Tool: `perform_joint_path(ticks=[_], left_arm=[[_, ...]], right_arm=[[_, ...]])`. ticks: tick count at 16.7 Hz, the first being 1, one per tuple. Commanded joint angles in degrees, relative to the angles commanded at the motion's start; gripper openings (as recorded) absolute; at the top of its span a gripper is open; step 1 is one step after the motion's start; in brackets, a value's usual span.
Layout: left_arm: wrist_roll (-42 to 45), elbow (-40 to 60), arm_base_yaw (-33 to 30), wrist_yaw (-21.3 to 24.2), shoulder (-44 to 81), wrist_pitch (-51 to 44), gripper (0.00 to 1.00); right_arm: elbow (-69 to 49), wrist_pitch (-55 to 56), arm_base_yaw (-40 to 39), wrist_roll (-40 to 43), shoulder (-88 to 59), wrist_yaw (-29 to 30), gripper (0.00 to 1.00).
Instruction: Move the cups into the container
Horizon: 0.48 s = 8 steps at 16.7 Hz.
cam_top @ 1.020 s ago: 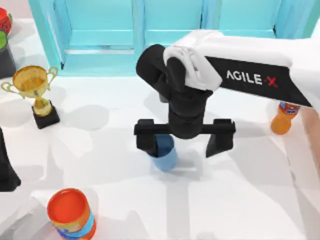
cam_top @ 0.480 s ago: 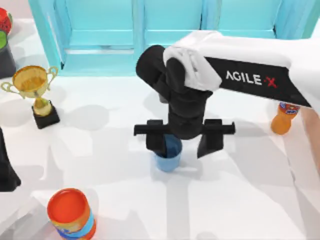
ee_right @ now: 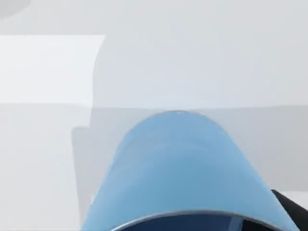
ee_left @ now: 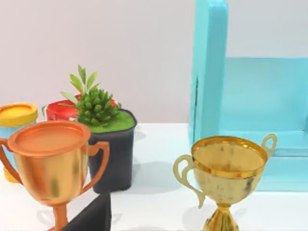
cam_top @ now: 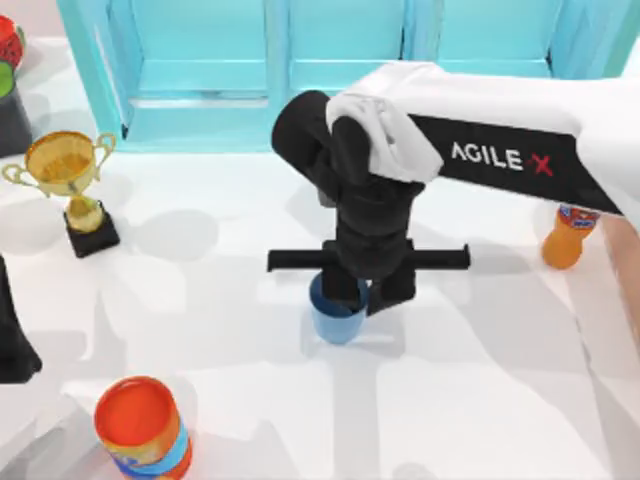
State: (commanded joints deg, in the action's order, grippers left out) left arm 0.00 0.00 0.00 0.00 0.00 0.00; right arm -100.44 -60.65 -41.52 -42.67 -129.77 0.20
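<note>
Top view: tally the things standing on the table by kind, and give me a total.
Cups: 1, the light blue cup, in the right pincer.
Trophies: 1, the gold trophy.
Canisters: 1, the orange-red canister.
Bottles: 1, the orange bottle.
Pots: 1, the dark pot at the left edge.
Red thing behind it, cut off: 1.
Total: 6.

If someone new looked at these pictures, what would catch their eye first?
Most striking is the right gripper at the table's middle, its fingers closed on the rim of the light blue cup. Next come the gold trophy at the left and the orange-red canister near the front left. The left gripper sits parked at the left edge.
</note>
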Motion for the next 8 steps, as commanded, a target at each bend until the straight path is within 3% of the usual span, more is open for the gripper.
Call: perform_joint_path(ticks=[8], left_arm=[[0.0, 0.0, 0.0, 0.0, 0.0, 0.0, 1.0]], right_arm=[[0.0, -0.2, 0.2, 0.1, 0.3, 0.0, 0.0]])
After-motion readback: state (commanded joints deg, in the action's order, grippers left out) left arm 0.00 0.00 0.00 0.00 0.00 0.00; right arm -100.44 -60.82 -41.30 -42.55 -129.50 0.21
